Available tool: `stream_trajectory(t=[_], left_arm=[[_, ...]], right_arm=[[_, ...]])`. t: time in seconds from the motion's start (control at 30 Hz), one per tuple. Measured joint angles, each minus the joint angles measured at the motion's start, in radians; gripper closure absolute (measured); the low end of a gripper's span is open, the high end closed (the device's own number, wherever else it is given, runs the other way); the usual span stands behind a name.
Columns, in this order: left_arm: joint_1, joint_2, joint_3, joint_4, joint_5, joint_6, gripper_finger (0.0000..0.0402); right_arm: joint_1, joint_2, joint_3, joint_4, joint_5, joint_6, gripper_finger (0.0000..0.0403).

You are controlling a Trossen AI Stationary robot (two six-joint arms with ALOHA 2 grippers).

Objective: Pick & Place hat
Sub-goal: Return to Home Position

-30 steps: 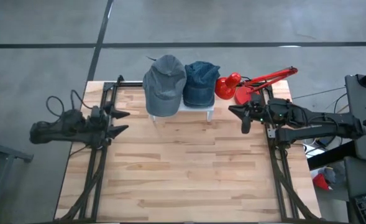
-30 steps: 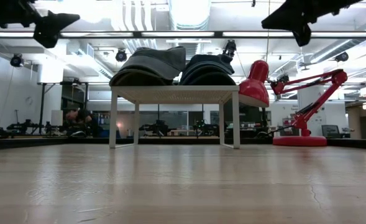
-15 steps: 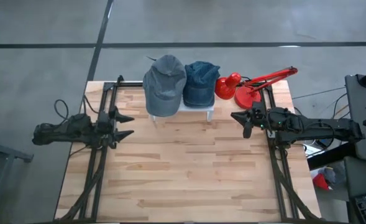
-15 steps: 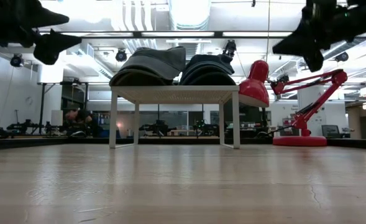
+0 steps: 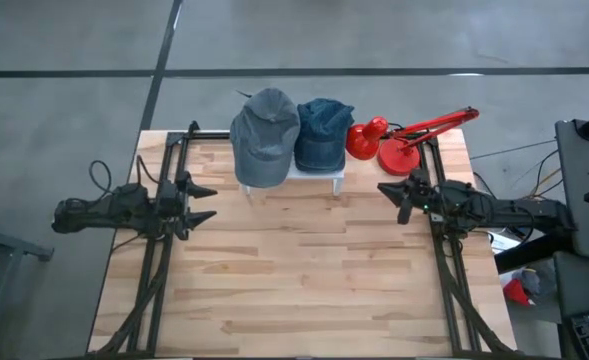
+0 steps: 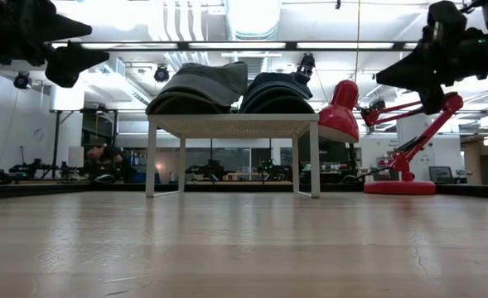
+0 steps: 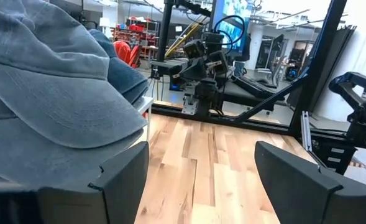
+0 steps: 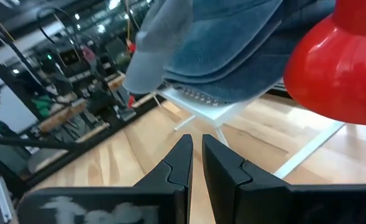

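L gripper [image 5: 206,201]: above tabletop [image 5: 294,280] at its L edge, fingers spread wide, empty. R gripper [image 5: 388,192]: above R edge, fingers nearly touching with only a slim gap, holding nothing. Gray cap stack [image 5: 264,135]: on white shelf [image 5: 320,178], well apart from both grippers, closer to L gripper. Blue caps [image 5: 323,130] touch it on R gripper's side. Red lamp [image 5: 399,150] near R gripper.

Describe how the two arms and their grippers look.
The left arm and right arm are both black, built of chunky jointed segments. A black cable loops up near the left arm's rear. The left gripper and right gripper each have two dark, angular fingers tapering to points. No markings are legible.
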Motion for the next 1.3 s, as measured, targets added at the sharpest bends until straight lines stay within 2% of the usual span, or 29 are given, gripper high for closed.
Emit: stream_trajectory(t=[0.27,0.4,0.6,0.9,1.3], left_arm=[[0.000,0.000,-0.007,-0.009,0.017,0.001,0.0106],[0.000,0.000,-0.008,-0.029,0.035,0.000,0.0106],[0.000,0.000,-0.009,-0.053,0.035,0.002,0.0106],[0.000,0.000,-0.009,-0.055,0.035,-0.039,0.0106],[0.000,0.000,-0.010,-0.055,0.035,-0.039,0.0106]], right_arm=[[0.000,-0.161,-0.047,-0.005,0.000,-0.010,0.0369],[0.000,-0.207,-0.056,-0.069,0.000,0.001,0.0369],[0.000,-0.197,-0.064,-0.167,0.002,0.073,0.0369],[0.000,-0.188,-0.064,-0.163,0.011,0.026,0.0369],[0.000,-0.188,-0.064,-0.163,0.011,0.044,0.0369]])
